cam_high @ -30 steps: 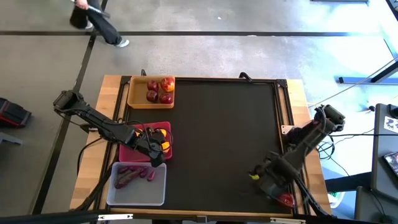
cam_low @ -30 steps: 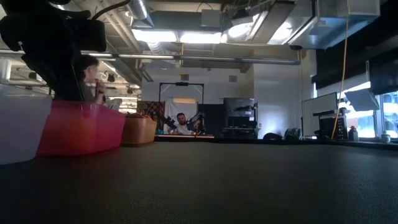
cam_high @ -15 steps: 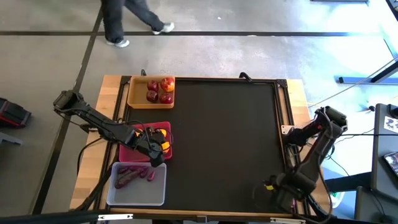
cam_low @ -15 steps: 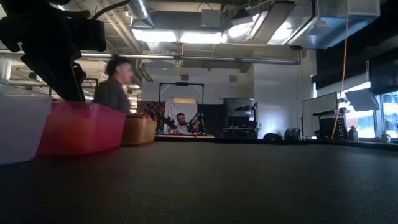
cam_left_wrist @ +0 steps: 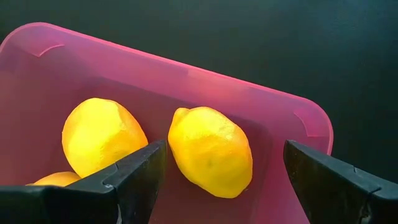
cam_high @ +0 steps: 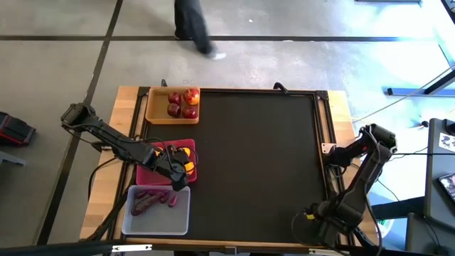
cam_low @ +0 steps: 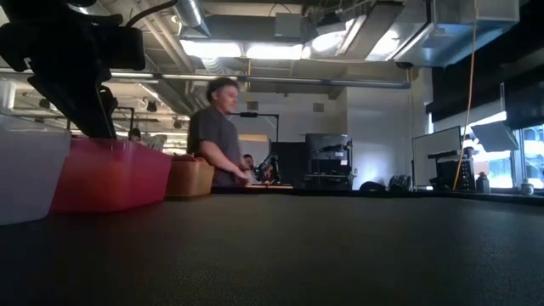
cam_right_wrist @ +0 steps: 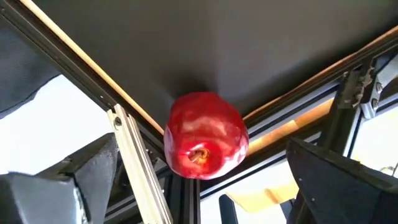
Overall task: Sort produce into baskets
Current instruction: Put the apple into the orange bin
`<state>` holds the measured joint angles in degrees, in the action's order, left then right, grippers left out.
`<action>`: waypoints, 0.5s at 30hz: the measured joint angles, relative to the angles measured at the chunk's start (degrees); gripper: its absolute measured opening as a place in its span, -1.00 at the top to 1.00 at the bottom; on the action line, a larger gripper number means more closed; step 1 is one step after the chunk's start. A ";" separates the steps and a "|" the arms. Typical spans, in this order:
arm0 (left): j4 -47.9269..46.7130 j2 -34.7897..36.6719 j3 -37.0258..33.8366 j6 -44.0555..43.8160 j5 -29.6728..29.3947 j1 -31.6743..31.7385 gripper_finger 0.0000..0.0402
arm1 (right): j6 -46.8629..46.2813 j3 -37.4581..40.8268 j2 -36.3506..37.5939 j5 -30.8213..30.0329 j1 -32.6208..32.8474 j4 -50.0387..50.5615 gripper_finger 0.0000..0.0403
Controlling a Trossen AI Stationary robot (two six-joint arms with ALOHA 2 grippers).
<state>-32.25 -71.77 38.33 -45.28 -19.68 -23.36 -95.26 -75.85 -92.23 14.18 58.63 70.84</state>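
Stray apple [cam_right_wrist: 206, 135] sits in the lower-right corner of the table, right against the metal frame rail [cam_right_wrist: 134, 146], so it's wedged where mat edge meets rail; awkward spot, probably why the right arm is folded so low over that corner. In the high view the apple is hidden under the arm. Right gripper [cam_right_wrist: 199, 171] straddles it: jaws spread wide, one finger each side, well clear of the skin, nothing held or touched. My read: lining up for a grasp, with the rail crowding one finger. Rest is sorted: four apples in the tan tray [cam_high: 151, 107] upper left of the table, purple roots [cam_high: 152, 200] in the translucent tray [cam_high: 132, 220] lower left, lemons [cam_left_wrist: 210, 151] in the pink tray [cam_left_wrist: 261, 99] between them. Left gripper [cam_left_wrist: 221, 168] hangs over the pink tray, jaws apart, one lemon between the fingers but no visible contact; looks like a release, not a grip. Person [cam_low: 217, 132] walking past beyond the table's far edge, not involved.
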 joint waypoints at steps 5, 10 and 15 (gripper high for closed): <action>0.00 0.00 0.00 -0.02 -0.02 0.01 -0.57 | -0.46 0.00 -0.28 0.28 0.39 -2.19 -0.94; 0.00 0.00 0.00 0.22 0.00 0.01 -0.57 | -0.81 0.00 -0.28 0.31 0.37 -9.09 -0.94; 0.00 0.00 0.00 -0.23 0.00 0.01 -0.57 | -0.02 0.01 -0.28 -4.15 0.37 -13.72 -0.94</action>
<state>-32.25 -71.77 38.33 -45.51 -19.68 -23.35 -95.29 -75.84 -92.51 10.04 59.00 57.12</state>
